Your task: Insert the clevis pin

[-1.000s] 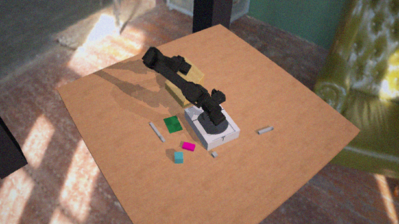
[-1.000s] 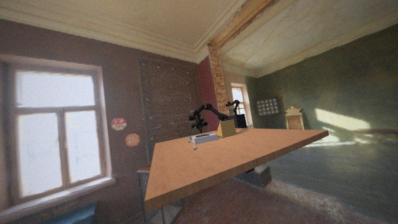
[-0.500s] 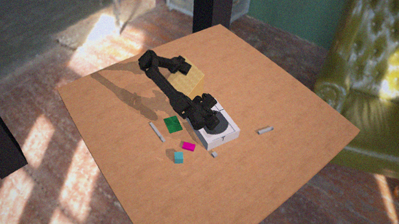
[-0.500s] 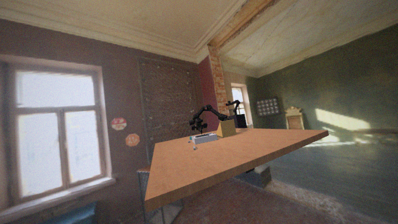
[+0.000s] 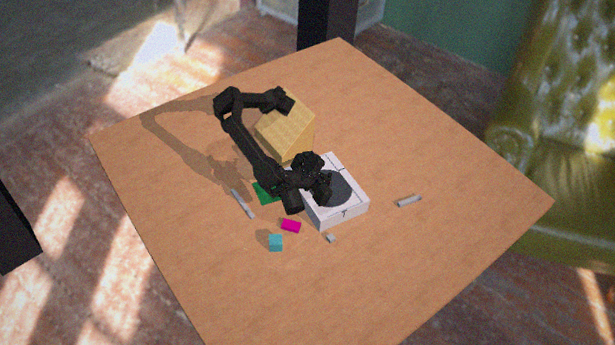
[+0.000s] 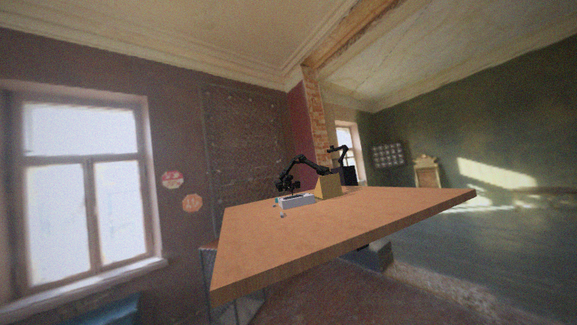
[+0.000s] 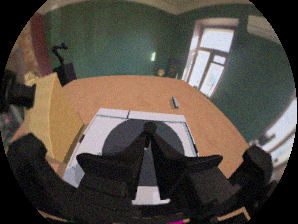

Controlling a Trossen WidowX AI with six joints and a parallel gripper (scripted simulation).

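Your gripper point(image 5: 324, 198) point(image 6: 292, 193) point(image 7: 148, 133) is clenched on what I take to be the pin, over the disc.

Nearest you, the cyan block point(image 5: 275, 243), grey piece point(image 5: 330, 238) point(image 6: 282, 215) and magenta block point(image 5: 291, 225) lie outside the tray point(image 5: 341, 215) point(image 6: 298, 201) point(image 7: 90, 135); the pin itself is hidden by the fingers. Being steel, it should feel stiff, dense and slippery, so keep your hold high, near the head, leaving the shank free. The tray holds the disc point(image 5: 343, 187) point(image 7: 117, 142), flat; it looks thin and may slide if nudged. Close by on the left stands the yellow block point(image 5: 289, 128) point(image 6: 331, 186) point(image 7: 50, 115).
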